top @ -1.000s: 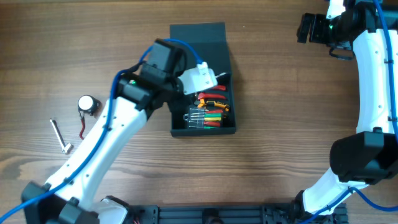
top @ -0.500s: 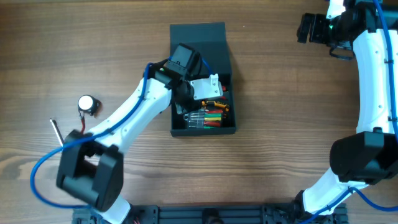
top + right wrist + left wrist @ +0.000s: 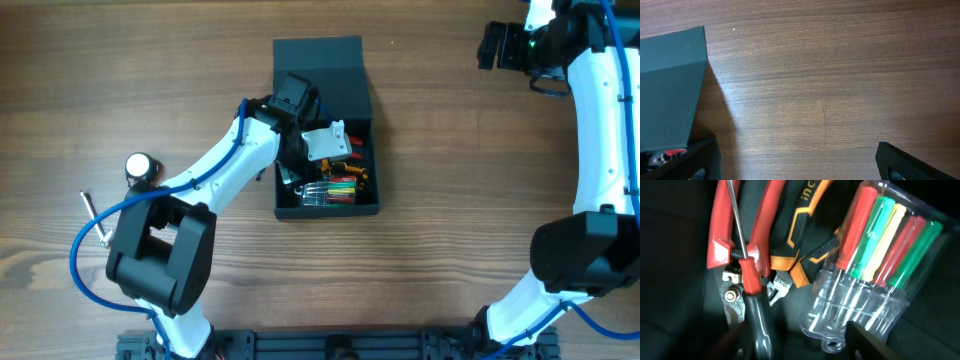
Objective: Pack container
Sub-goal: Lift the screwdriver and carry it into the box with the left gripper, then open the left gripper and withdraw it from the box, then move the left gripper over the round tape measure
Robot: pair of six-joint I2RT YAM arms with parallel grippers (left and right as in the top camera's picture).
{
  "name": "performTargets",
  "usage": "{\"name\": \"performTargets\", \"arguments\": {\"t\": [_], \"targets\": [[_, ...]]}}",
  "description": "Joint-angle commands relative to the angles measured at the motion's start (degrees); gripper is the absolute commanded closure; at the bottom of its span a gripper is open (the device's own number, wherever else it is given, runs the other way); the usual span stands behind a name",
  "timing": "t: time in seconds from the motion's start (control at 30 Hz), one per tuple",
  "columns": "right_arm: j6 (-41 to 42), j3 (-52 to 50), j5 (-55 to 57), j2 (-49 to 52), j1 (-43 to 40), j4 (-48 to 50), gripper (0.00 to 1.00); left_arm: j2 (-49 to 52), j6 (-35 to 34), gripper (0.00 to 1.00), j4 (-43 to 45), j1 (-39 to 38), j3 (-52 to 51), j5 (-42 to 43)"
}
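While the left arm reaches across the wooden table [image 3: 450,250] from the near-left, its left gripper [image 3: 812,332] is lowered inside the container [image 3: 328,211], which is set at the middle of the table with its hinged lid [image 3: 320,65] folded back flat on the far side; the container's near wall is seen square to the table's near edge. From the left wrist, the two dark fingers [image 3: 757,330] are seen spread apart and nothing is pinched between them; the foot of a clear case of coloured screwdrivers [image 3: 875,265] lies in the gap. Red-handled pliers [image 3: 747,235] are packed just beside the case, and an orange-and-black handled tool [image 3: 805,225] is wedged between the two, so little room is left inside the walls. Well apart to the left, a small round black-and-white part [image 3: 142,168] with a red lead is found, and an L-shaped metal key [image 3: 97,222] lies nearer the table's left edge. The right gripper [image 3: 800,161] is held at the far-right corner with its jaws spread wide over bare wood; only the lid's right part and a corner of the open container are caught in its view, and a broad stretch of wood separates it from the container.
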Motion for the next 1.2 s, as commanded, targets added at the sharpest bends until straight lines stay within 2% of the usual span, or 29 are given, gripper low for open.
{"name": "performTargets", "arguments": {"t": [0.0, 0.13, 0.23, 0.4, 0.53, 0.6, 0.73, 0.83, 0.97, 1.07, 1.17], "targets": [[-1.01, -0.35, -0.31, -0.48, -0.07, -0.07, 0.0, -0.04, -2.08, 0.34, -0.26, 0.13, 0.61, 0.92], [-1.66, -0.35, -0.33, -0.48, -0.07, -0.09, 0.0, -3.82, -5.9, 0.31, -1.66, 0.04, 1.75, -1.92], [-2.03, -0.35, -0.31, -0.48, -0.07, -0.26, 0.0, -8.31, -14.6, 0.19, -3.8, 0.04, 6.01, -8.61], [-2.03, -0.35, -0.31, -0.48, -0.07, -0.26, 0.0, -14.25, -25.83, 0.07, -11.06, 2.32, 13.81, -16.06], [-2.05, -0.35, -0.31, -0.48, -0.07, -0.33, 0.0, -18.25, -41.46, 0.0, -16.44, 10.71, 15.13, -17.11], [-2.03, -0.35, -0.31, -0.48, -0.07, -0.33, 0.0, -19.02, -50.73, 0.0, -20.06, 17.16, 15.13, -17.07], [-2.03, -0.35, -0.33, -0.48, -0.07, -0.31, 0.0, -18.71, -61.72, 0.0, -22.73, 29.18, 14.38, -16.9], [-2.01, -0.35, -0.35, -0.48, -0.07, -0.28, 0.0, -17.2, -65.53, 0.0, -22.38, 36.39, 13.81, -16.39], [-2.03, -0.35, -0.42, -0.48, -0.07, -0.33, 0.0, -12.68, -65.85, 0.0, -21.55, 43.19, 13.81, -15.58], [-2.05, -0.35, -0.55, -0.48, -0.07, -0.37, 0.0, -8.2, -65.81, 0.0, -20.33, 46.01, 13.81, -15.47], [-2.08, -0.35, -0.52, -0.48, -0.07, -0.35, 0.0, -1.99, -62.79, 0.0, -18.88, 46.75, 13.81, -13.86]]}}
